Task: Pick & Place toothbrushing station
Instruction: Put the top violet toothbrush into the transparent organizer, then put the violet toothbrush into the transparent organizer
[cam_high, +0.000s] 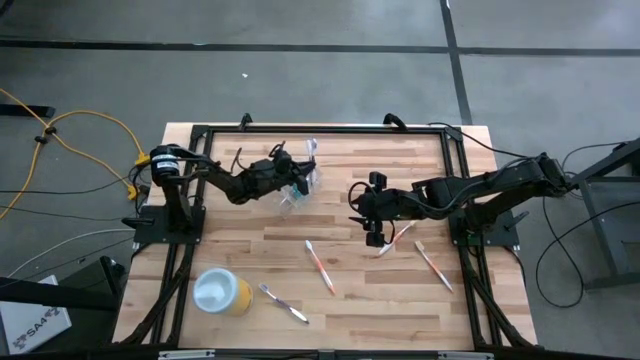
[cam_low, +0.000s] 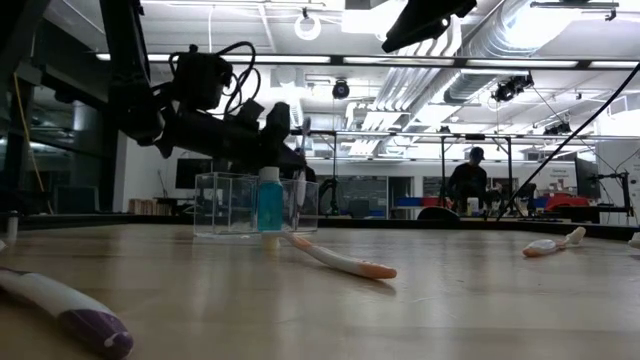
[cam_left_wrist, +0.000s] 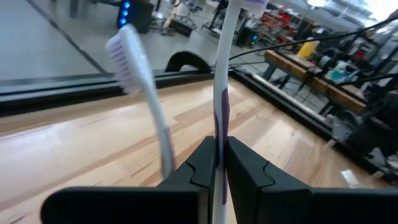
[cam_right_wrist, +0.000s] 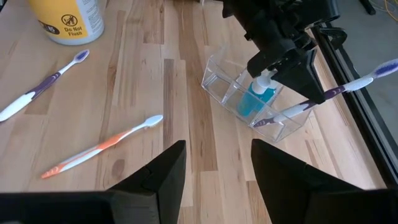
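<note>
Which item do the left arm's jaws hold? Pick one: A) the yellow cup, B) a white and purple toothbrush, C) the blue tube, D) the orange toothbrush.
B: in the left wrist view the left gripper has its jaws pinched on the white and purple toothbrush, over the clear holder.

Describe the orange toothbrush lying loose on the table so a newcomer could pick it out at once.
Start from the wooden table in the high view and find the yellow cup near its front left. To the right of the cup, near the table's middle, lies the orange toothbrush, flat on the wood. The purple-handled toothbrush lies between it and the cup; this one has an orange-and-white handle.
</note>
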